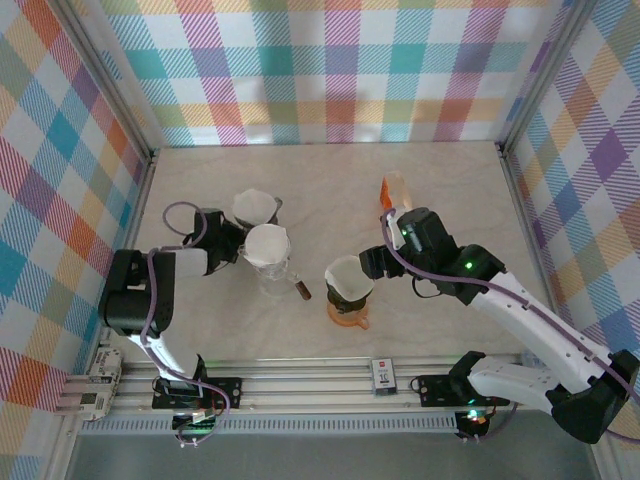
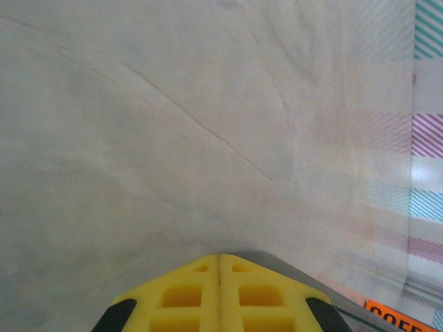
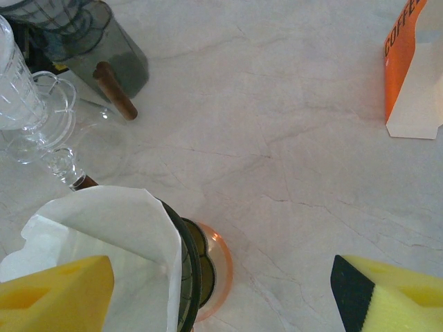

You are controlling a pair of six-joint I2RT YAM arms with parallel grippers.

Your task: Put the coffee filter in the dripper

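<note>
The right gripper [image 3: 221, 294] is spread wide and holds nothing. In the right wrist view 1 yellow finger [image 3: 59, 290] sits at the lower left, over the filter [image 3: 104, 235], and the other is at the lower right over bare table [image 3: 297, 138]. The white filter sits opened in the dark dripper [image 3: 188, 270], its rim standing above the dripper's edge. The dripper rests on an orange base [image 3: 220, 273].

From above, this dripper is just below the middle of the frame, with the right gripper touching or just beside its upper right edge.

An orange box [image 1: 397, 190] stands above and to the right of it. 2 more filters [image 1: 255, 207] [image 1: 267, 247] sit left of centre, and the left gripper [image 2: 220, 294] is just beside them.

In the left wrist view its yellow pads are pressed together with no gap. I cannot tell whether they pinch anything. A pale creased surface fills the frame above them.
</note>
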